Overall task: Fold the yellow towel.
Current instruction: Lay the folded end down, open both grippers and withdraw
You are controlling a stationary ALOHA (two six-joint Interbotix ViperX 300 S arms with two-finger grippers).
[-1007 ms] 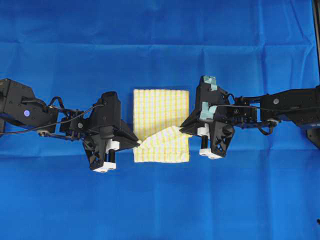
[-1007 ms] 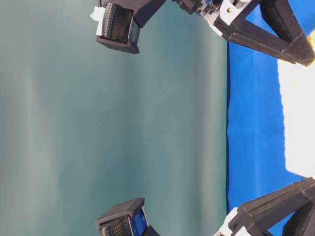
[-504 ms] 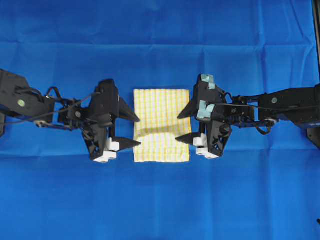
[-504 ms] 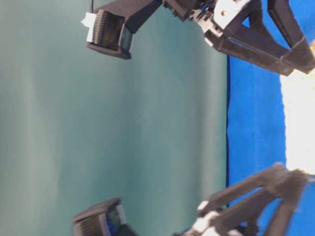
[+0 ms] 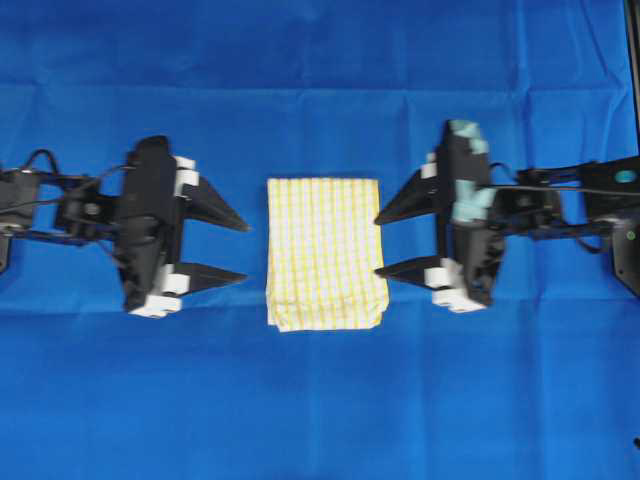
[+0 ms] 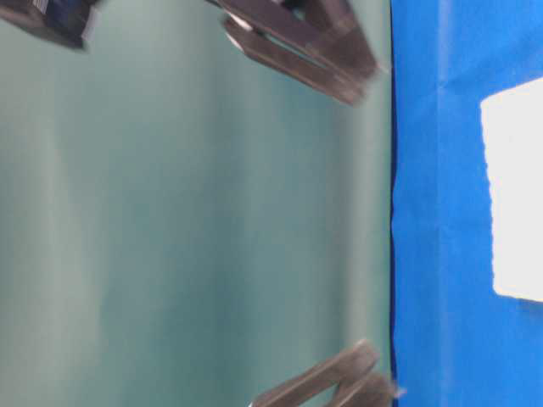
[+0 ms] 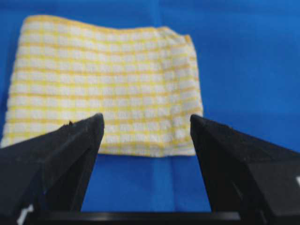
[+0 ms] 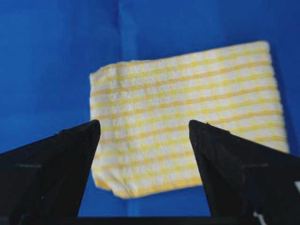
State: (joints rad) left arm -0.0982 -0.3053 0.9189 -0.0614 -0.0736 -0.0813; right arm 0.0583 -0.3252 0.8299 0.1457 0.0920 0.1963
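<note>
Both claws stand wide and hold nothing: the left gripper [image 5: 233,248] and right gripper [image 5: 392,241] flank the yellow towel [image 5: 324,253], apart from it. It lies folded into a compact rectangle on the blue sheet [image 5: 320,400], one lower corner slightly uneven. Folding appears essentially complete (whether a further fold is wanted cannot be judged). Layer count is hidden; the table-level view is blurred, its towel washed out white.
</note>
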